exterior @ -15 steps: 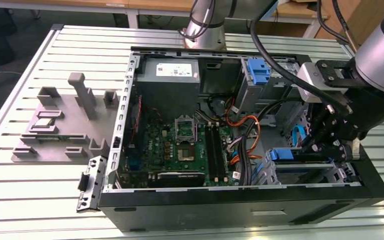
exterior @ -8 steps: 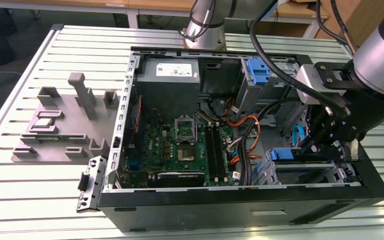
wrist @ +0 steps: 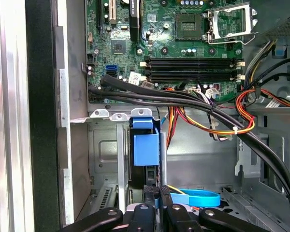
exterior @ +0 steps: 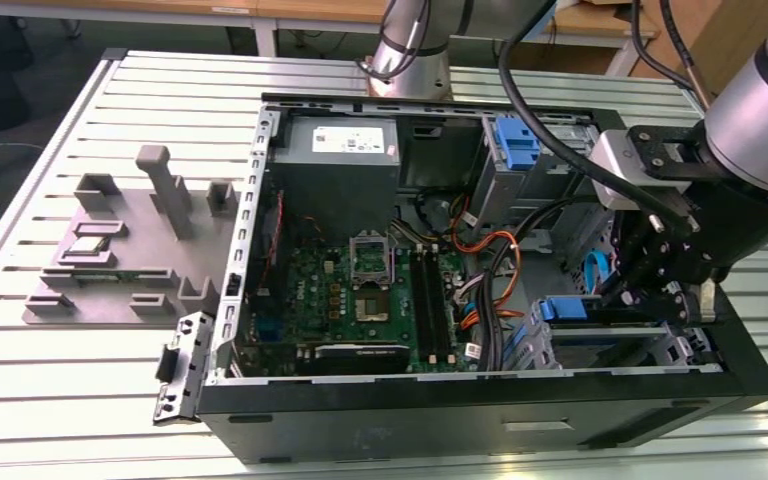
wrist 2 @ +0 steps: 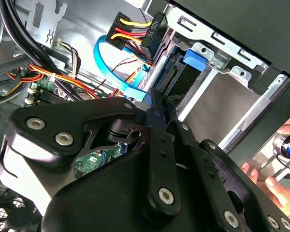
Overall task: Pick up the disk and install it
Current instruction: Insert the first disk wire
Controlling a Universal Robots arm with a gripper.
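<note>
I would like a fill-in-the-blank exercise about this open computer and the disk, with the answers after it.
The claw is at the bay where the disk stands in a ___ bracket.
The motherboard is ___.
The thick cables that run past the motherboard are ___.
Answers: blue, green, black.

Blue-framed disk (wrist: 146, 146), upright on edge inside the metal drive cage (wrist: 102, 150).
</note>
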